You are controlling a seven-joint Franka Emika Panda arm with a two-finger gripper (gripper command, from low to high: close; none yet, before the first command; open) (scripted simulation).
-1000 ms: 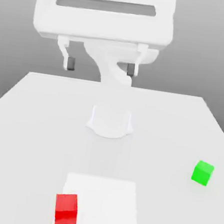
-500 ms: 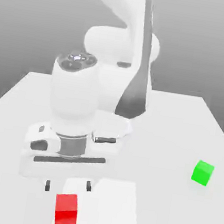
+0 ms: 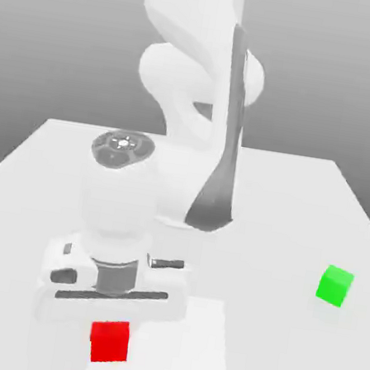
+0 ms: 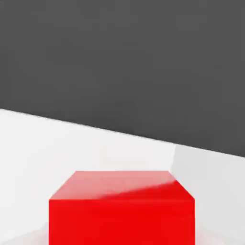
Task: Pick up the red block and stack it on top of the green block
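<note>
One view, the exterior, includes the green block (image 3: 334, 286) beyond the white patch (image 3: 185, 347).

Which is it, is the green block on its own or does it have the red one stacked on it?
On its own: the green block has a bare top, away from the red block.

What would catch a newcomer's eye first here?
The bright red block, at the white panel's edge, right under the gripper's white hand. Next, the small green block, alone toward the exterior view's right.
</note>
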